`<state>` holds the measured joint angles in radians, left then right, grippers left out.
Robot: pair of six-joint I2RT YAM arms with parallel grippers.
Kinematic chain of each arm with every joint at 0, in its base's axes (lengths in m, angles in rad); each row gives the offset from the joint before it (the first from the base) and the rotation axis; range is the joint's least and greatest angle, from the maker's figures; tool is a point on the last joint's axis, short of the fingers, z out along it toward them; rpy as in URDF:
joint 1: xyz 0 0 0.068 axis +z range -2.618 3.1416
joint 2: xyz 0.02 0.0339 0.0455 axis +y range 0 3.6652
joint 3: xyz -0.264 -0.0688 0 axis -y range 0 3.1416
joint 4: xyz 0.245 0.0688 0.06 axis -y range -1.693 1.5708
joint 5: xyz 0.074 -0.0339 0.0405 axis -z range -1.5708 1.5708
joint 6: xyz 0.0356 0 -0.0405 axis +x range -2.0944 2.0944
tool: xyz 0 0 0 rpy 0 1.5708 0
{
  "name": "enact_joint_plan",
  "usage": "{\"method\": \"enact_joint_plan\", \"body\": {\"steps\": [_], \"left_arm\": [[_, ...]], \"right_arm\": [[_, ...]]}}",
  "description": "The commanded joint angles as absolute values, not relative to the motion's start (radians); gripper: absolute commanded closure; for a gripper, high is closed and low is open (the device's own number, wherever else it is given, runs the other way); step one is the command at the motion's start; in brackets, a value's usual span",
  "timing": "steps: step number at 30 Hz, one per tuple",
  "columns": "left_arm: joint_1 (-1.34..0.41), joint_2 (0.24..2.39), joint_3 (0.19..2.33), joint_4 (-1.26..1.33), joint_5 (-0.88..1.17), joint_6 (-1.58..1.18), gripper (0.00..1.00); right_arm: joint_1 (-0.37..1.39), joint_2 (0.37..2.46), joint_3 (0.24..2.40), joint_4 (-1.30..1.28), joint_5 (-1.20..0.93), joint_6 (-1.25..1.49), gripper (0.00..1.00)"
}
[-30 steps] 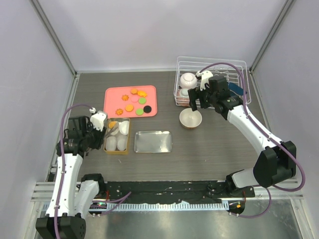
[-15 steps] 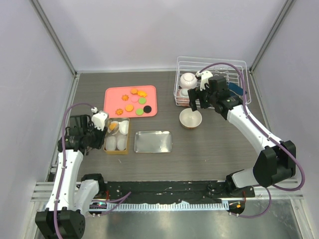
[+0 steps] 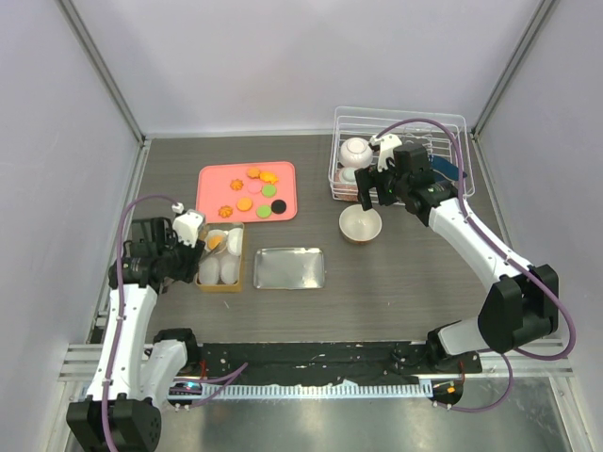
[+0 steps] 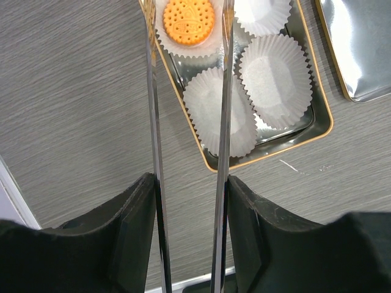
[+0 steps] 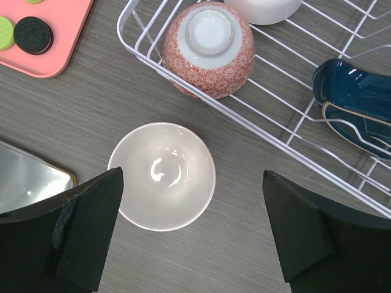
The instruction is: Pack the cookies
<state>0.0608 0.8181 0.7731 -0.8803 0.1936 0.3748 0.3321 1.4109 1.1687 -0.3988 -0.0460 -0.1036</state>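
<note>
**Orange cookie laid in a paper cup**

An orange cookie point(image 4: 189, 21) is seen lying in a white paper cup point(image 4: 183, 52) at one end of the gold-rimmed tin point(image 4: 324, 119). It is flanked by the long blades of the left pincer point(image 4: 187, 15), which are parted and clear of its edge, with nothing gripped. The other cookies point(image 3: 256, 193) are spread on the pink tray point(image 3: 212, 184) beyond the tin. The right pincer point(image 5: 190, 177) is held wide apart and empty above a white bowl point(image 5: 162, 201) on the grey surface point(image 5: 91, 97).
</note>
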Motion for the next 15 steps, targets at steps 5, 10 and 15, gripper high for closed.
{"method": "enact_joint_plan", "body": {"steps": [5,10,15], "left_arm": [[0.06,0.776,0.836,-0.856,0.199,0.364,0.48],[0.06,0.781,0.909,-0.838,0.209,0.344,0.48],[0.058,0.877,0.979,-0.79,0.247,0.304,0.47]], "right_arm": [[0.337,1.408,1.204,-0.388,-0.048,-0.112,0.0],[0.334,1.41,1.206,-0.388,-0.048,-0.112,0.0],[0.336,1.413,1.204,-0.39,-0.049,-0.112,0.0]]}}
